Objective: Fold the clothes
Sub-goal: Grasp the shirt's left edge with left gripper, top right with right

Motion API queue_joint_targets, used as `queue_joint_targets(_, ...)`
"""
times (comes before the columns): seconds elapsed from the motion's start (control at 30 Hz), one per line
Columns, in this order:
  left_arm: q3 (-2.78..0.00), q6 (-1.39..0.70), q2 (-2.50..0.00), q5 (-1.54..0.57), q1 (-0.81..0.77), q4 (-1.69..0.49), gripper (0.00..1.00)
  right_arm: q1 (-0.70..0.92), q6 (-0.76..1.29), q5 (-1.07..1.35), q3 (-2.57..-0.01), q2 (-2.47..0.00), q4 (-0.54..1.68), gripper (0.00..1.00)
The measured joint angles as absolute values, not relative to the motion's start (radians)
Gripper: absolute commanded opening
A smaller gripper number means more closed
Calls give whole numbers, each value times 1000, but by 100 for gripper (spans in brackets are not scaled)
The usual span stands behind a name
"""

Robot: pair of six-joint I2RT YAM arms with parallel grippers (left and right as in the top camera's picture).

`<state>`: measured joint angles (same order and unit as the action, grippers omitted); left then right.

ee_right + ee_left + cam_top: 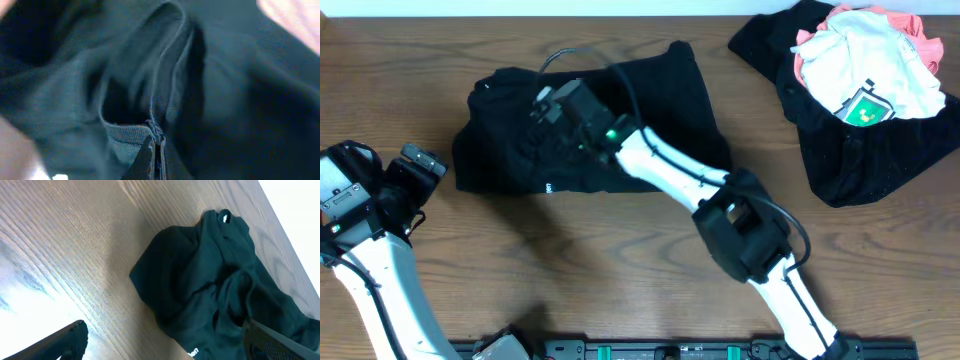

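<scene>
A black garment [650,120] lies crumpled on the wooden table at centre back. It also shows in the left wrist view [210,280] and fills the right wrist view [225,90]. My right gripper [555,105] sits over the garment's left part, and in the right wrist view [156,142] its fingers are shut on a ribbed edge of the black cloth. My left gripper [420,165] is at the table's left, apart from the garment, and in the left wrist view [160,342] its fingers stand wide open with nothing between them.
A heap of clothes lies at the back right: a white garment [870,55], a pink one [910,25] and a black one [850,150] under them, with a green tag [865,107]. Bare wood [570,260] lies in front.
</scene>
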<state>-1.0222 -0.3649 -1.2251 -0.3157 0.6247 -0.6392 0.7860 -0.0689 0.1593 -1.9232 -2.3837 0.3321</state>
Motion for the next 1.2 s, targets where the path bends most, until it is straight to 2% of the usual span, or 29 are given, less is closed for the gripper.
queue_joint_targets(0.07, -1022, -364, -1225, -316, 625, -640, 98, 765, -69, 158, -1923, -2384, 332, 1)
queue_joint_targets(0.1, -1022, -364, -1225, -316, 625, -641, 98, 756, -68, 157, -1923, -2384, 332, 10)
queue_joint_targets(0.13, -1022, -361, -1225, -316, 625, -643, 98, 749, -62, 157, -1923, -2384, 332, 34)
queue_joint_targets(0.2, -1022, -348, -1225, -316, 624, -648, 98, 743, -61, 152, -1923, -2384, 332, 62)
queue_joint_targets(0.23, -1022, -337, -1225, -316, 622, -649, 98, 741, -62, 152, -1923, -2384, 332, 70)
queue_joint_targets(0.33, -1022, -290, -1225, -315, 602, -649, 98, 739, -60, 152, -1927, -2384, 360, 83)
queue_joint_targets(0.57, -1022, -132, -1225, -320, 443, -646, 98, 687, -30, 150, -1932, -2340, 500, 79)
queue_joint_targets(0.83, -1022, 52, -1288, -331, 231, -648, 100, 531, 22, 139, -1946, -2123, 737, 71)
queue_joint_targets(0.97, -1022, 89, -1380, -321, 213, -645, 98, 463, 35, 137, -1954, -2057, 816, 67)
queue_joint_targets(1.07, -1022, 109, -1462, -291, 215, -611, 95, 425, 42, 137, -1955, -2043, 846, 61)
queue_joint_targets(1.1, -1022, 113, -1485, -284, 215, -596, 91, 418, 42, 137, -1955, -2043, 851, 50)
queue_joint_targets(1.17, -1022, 122, -1531, -276, 215, -561, 68, 409, 43, 138, -1955, -2043, 861, 2)
queue_joint_targets(1.2, -1022, 127, -1553, -270, 215, -540, 55, 406, 46, 137, -1955, -2043, 865, 1)
